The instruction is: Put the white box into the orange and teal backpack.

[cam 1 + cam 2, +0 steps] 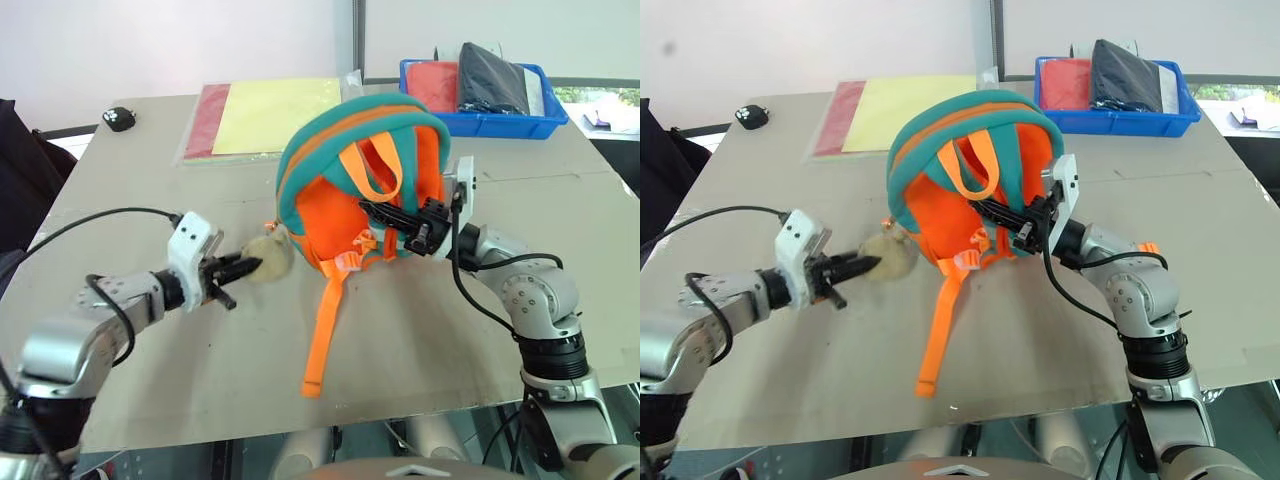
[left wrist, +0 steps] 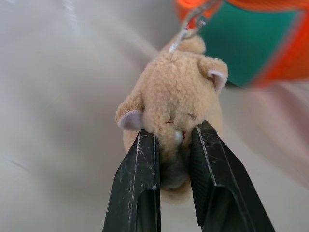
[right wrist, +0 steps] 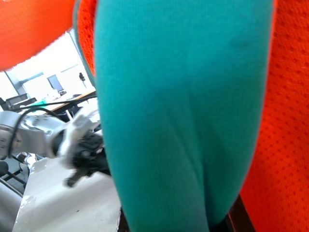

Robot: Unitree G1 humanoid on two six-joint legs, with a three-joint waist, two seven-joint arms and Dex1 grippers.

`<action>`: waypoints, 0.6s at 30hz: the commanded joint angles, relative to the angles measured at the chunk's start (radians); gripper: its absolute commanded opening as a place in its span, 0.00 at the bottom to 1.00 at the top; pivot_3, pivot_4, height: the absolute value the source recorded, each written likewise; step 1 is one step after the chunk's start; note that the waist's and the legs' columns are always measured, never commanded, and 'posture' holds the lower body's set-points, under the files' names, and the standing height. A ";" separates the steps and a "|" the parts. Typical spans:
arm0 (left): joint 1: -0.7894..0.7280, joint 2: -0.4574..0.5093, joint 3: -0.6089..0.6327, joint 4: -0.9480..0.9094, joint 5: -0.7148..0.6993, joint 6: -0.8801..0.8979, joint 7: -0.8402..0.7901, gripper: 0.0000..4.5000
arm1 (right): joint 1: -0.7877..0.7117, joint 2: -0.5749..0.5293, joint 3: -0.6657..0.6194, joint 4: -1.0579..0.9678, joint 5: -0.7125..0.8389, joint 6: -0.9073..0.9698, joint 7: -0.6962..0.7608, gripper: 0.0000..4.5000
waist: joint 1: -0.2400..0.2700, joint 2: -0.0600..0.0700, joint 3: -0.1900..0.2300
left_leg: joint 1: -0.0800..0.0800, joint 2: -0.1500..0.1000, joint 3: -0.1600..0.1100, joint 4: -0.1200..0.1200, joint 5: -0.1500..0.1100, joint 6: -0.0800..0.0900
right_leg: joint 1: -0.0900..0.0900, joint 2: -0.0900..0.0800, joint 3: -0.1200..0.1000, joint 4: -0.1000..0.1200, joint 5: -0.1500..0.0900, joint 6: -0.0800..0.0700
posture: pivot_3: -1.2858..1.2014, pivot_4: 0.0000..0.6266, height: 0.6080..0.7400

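The orange and teal backpack (image 1: 340, 150) stands upright in the middle of the table, its orange straps facing me. My right gripper (image 1: 378, 213) is shut on its teal strap edge (image 3: 178, 121) from the right. A beige plush (image 1: 268, 257) hangs on a short chain at the backpack's lower left. My left gripper (image 1: 245, 266) is shut on that plush, and its black fingers (image 2: 140, 169) pinch the plush (image 2: 174, 96) at the face. The white box is out of view.
A blue bin (image 1: 480, 122) holding red and dark items stands at the back right. A clear sleeve with yellow and red sheets (image 1: 270, 115) lies behind the backpack. A small black object (image 1: 119, 118) sits back left. One long orange strap (image 1: 322, 330) trails toward the table's front edge.
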 commanded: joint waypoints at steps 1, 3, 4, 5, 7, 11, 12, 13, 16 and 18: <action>0.054 -0.014 -0.012 -0.022 0.032 -0.016 -0.041 0.05 | -0.015 0.002 -0.015 -0.033 0.009 -0.025 0.001 0.00 | -0.001 0.000 0.000 | 0.000 0.000 0.001 -0.001 0.000 0.000 | 0.000 0.000 0.001 0.000 0.000 0.000 | 0.52 0.24 1.00; 0.037 -0.059 0.058 -0.023 -0.025 -0.016 -0.041 0.05 | -0.014 0.001 -0.017 -0.034 0.010 -0.025 0.002 0.00 | 0.003 0.000 0.000 | 0.000 0.000 0.001 -0.001 0.000 0.000 | 0.000 0.000 0.001 -0.001 0.000 0.000 | 0.52 0.24 1.00; 0.026 -0.076 0.092 -0.023 -0.048 -0.024 -0.050 0.05 | -0.013 0.001 -0.017 -0.034 0.010 -0.025 0.002 0.00 | 0.004 0.000 0.000 | 0.000 0.000 0.000 -0.002 0.000 0.000 | 0.000 0.000 0.000 -0.001 0.000 0.000 | 0.52 0.24 1.00; 0.004 -0.100 0.145 -0.024 -0.111 -0.017 -0.058 0.05 | -0.014 0.001 -0.017 -0.034 0.010 -0.025 0.002 0.00 | 0.005 0.000 0.000 | -0.001 0.000 -0.001 -0.001 0.000 0.000 | 0.000 0.000 -0.001 -0.002 0.000 0.000 | 0.52 0.24 1.00; -0.025 -0.130 0.219 -0.027 -0.191 0.002 -0.063 0.17 | -0.015 0.002 -0.016 -0.032 0.009 -0.025 0.003 0.00 | 0.005 0.000 0.000 | -0.001 0.000 -0.001 -0.001 0.000 0.000 | 0.000 0.000 -0.002 -0.001 0.000 0.000 | 0.52 0.24 1.00; 0.030 -0.099 0.273 -0.078 -0.248 0.035 -0.138 0.57 | -0.016 0.003 -0.014 -0.029 0.008 -0.028 0.007 0.00 | 0.000 0.000 0.000 | -0.001 0.000 -0.001 -0.001 0.000 0.000 | 0.000 0.000 -0.001 -0.002 0.000 0.000 | 0.52 0.24 1.00; 0.087 -0.066 0.270 -0.089 -0.205 0.029 -0.163 0.64 | -0.013 0.001 -0.016 -0.032 0.011 -0.027 0.009 0.00 | -0.004 0.000 0.000 | -0.001 0.000 -0.001 -0.001 0.000 0.000 | -0.001 0.000 -0.001 -0.002 0.000 0.000 | 0.52 0.24 1.00; 0.158 -0.024 0.265 -0.085 -0.147 0.012 -0.196 0.76 | -0.007 -0.006 -0.020 -0.036 0.016 -0.022 0.014 0.00 | -0.008 0.000 0.000 | -0.001 0.000 0.000 -0.001 0.000 0.000 | -0.001 0.000 0.000 -0.002 0.000 0.000 | 0.52 0.24 1.00; 0.344 0.083 0.267 -0.006 0.042 -0.125 -0.298 0.97 | 0.019 -0.045 -0.039 -0.040 0.003 -0.021 0.016 0.00 | -0.007 0.000 0.000 | -0.001 0.000 0.001 -0.006 0.000 0.000 | -0.004 0.001 0.001 -0.003 0.000 0.000 | 0.52 0.24 1.00; 0.360 0.068 0.290 0.059 0.069 -0.175 -0.299 0.98 | 0.040 -0.095 -0.041 -0.033 -0.022 -0.015 0.022 0.16 | 0.004 0.002 0.001 | -0.001 0.000 0.001 -0.008 0.000 0.000 | -0.004 0.000 0.001 -0.005 0.000 0.000 | 0.52 0.24 1.00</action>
